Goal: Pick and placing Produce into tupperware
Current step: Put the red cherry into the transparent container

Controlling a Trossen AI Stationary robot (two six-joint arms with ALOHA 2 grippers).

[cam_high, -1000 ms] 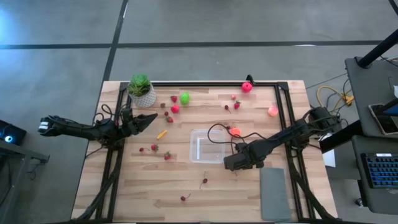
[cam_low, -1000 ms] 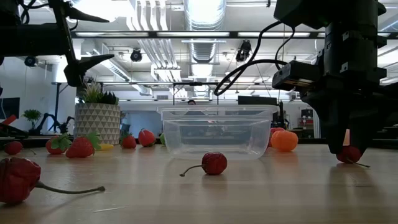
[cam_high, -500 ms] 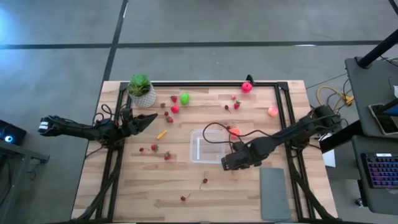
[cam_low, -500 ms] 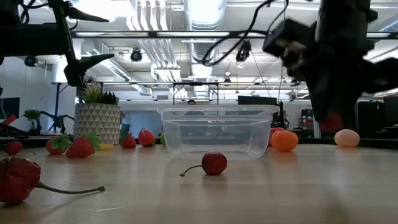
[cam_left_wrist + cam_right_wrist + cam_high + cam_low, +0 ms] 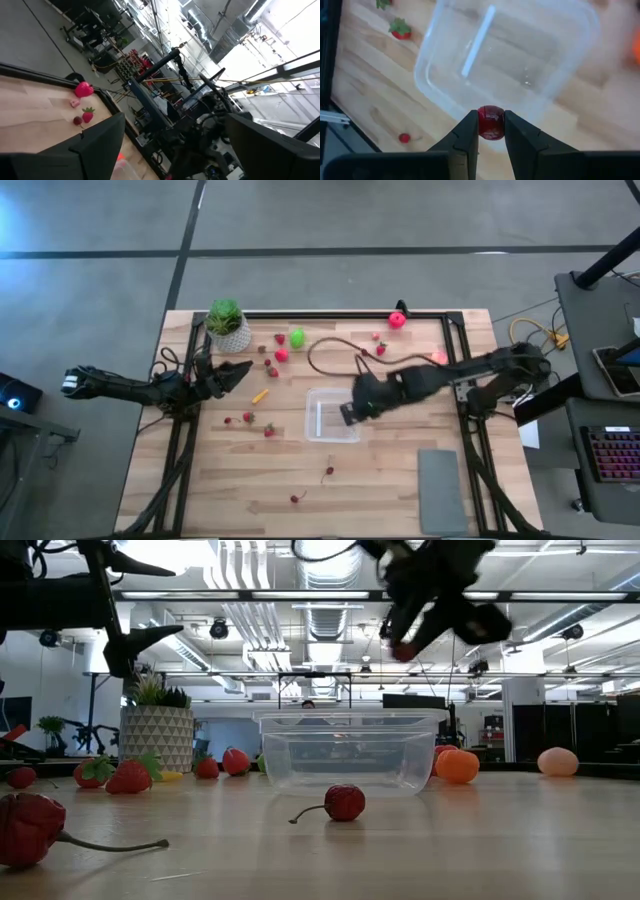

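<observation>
In the centre of the overhead view, the right gripper (image 5: pixel 348 414) hangs over the right edge of the tupperware (image 5: pixel 330 416), a clear, roughly square container on the wooden table (image 5: pixel 400 490). Its wrist camera shows why it is there — the two dark fingers (image 5: pixel 468 134) are clamped on a small dark red cherry (image 5: pixel 491 122), with the empty container directly beyond, so the fruit looks lined up for a drop inside. In the table-level view, the gripper sits high in the upper middle of the frame, well clear of the container's rim, a red spot showing at its tip.

The left gripper (image 5: pixel 240 370) waits at the left of the overhead view, beside a potted plant (image 5: pixel 228 326), its fingers spread apart and holding nothing.

The rest of the produce lies scattered — a lime-green piece (image 5: pixel 297 337) and red berries above the container, a pink ball (image 5: pixel 438 358) at right, a cherry (image 5: pixel 328 472) below centre. A grey pad (image 5: pixel 441 490) lies at lower right.
</observation>
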